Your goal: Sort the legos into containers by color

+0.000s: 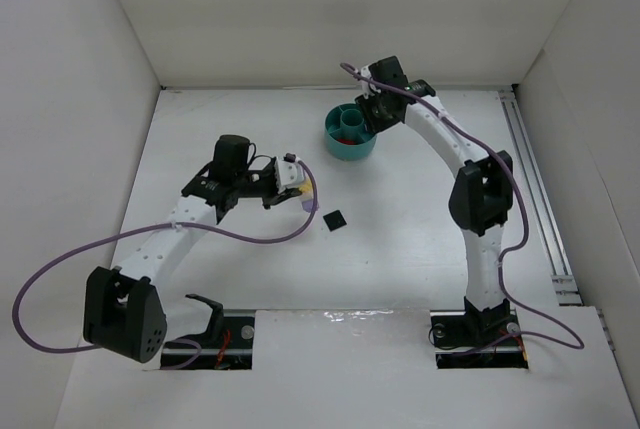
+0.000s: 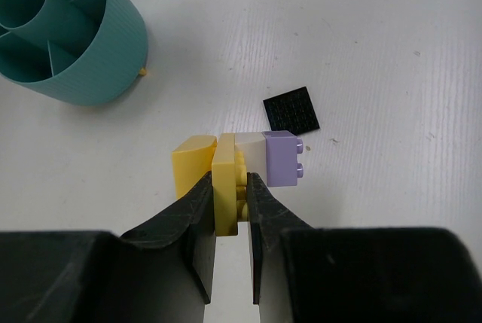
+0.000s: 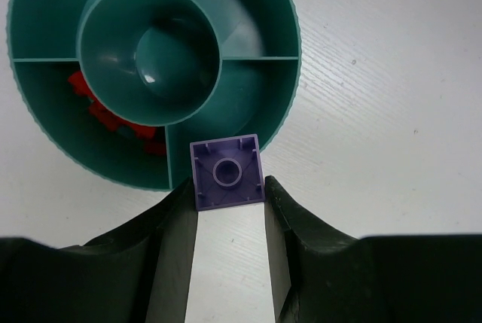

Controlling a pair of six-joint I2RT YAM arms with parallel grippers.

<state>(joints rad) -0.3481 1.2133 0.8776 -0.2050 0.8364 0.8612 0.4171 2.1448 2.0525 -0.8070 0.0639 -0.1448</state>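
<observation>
My left gripper [image 2: 232, 187] is shut on a thin yellow lego [image 2: 225, 180] that is joined to a rounded yellow brick [image 2: 192, 161], a white piece and a pale purple brick [image 2: 283, 159]. It holds this cluster above the table, left of a black lego plate [image 2: 291, 108] that lies flat [image 1: 334, 219]. My right gripper [image 3: 228, 195] is shut on a purple lego [image 3: 227, 172], underside showing, over the near rim of the teal dish [image 3: 290, 29]. Red legos [image 3: 102, 108] lie in the dish's front compartment. The dish's wall also shows in the top view [image 1: 345, 152] and the left wrist view [image 2: 105, 59].
White walls enclose the table on three sides. A metal rail [image 1: 535, 189] runs along the right edge. A tiny yellow bit [image 2: 143, 72] lies against the dish's outer wall. Purple cables trail from both arms.
</observation>
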